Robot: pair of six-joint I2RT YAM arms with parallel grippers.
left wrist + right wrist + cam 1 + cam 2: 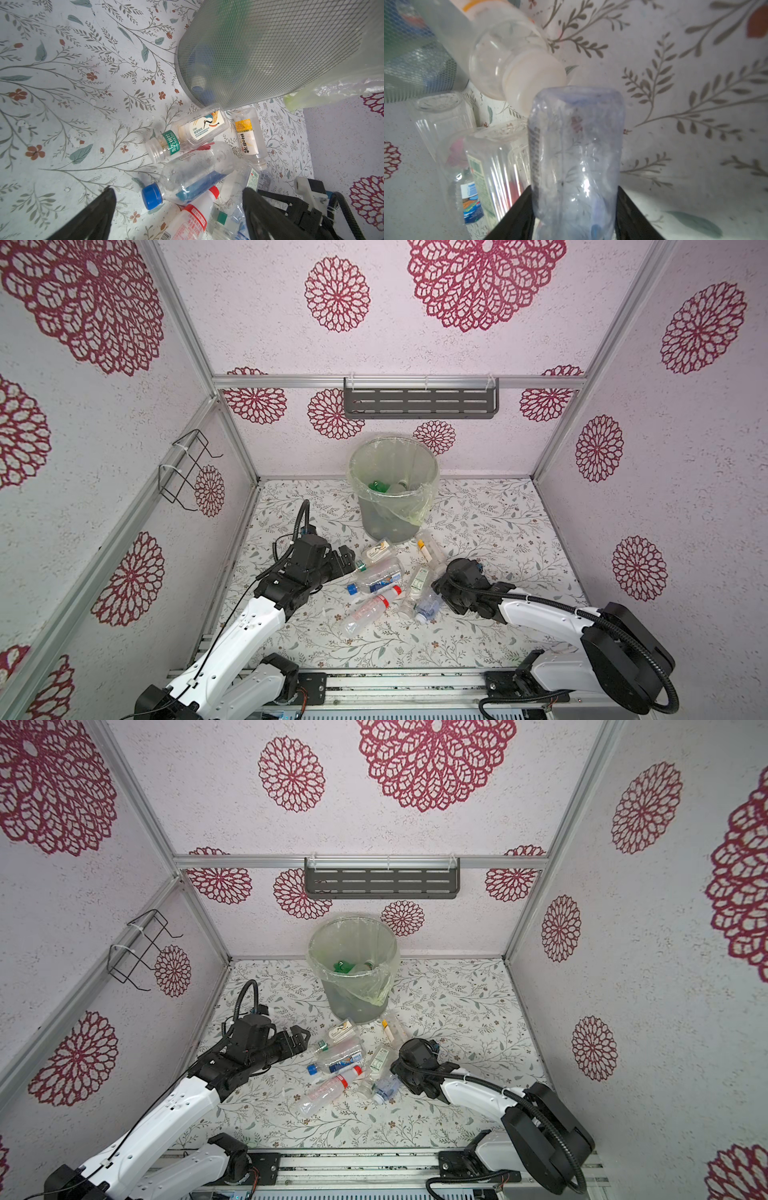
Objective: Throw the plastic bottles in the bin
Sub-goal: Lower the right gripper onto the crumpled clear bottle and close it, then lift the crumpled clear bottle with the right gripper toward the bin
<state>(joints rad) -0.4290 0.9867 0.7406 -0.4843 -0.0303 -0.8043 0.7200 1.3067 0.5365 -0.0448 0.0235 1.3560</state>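
The bin [386, 518] [353, 994] stands at the back middle of the floral table, with a green bottle [378, 486] and clear ones inside. In front of it lies a pile of plastic bottles: a crane-label one [376, 553] [199, 128], a yellow-label one [428, 549] [247, 135], a blue-capped one [378, 578] [187, 178] and a red-capped one [370, 610] [193, 218]. My left gripper [347, 558] [177, 190] hangs open at the pile's left edge. My right gripper [574, 187] is closing on a crumpled bluish clear bottle [577, 145] [428, 608] at the pile's right side.
A dark slotted shelf [419, 402] hangs on the back wall above the bin. A black wire rack [187, 468] is fixed to the left wall. Patterned walls close three sides, and a metal rail [395, 689] runs along the front edge.
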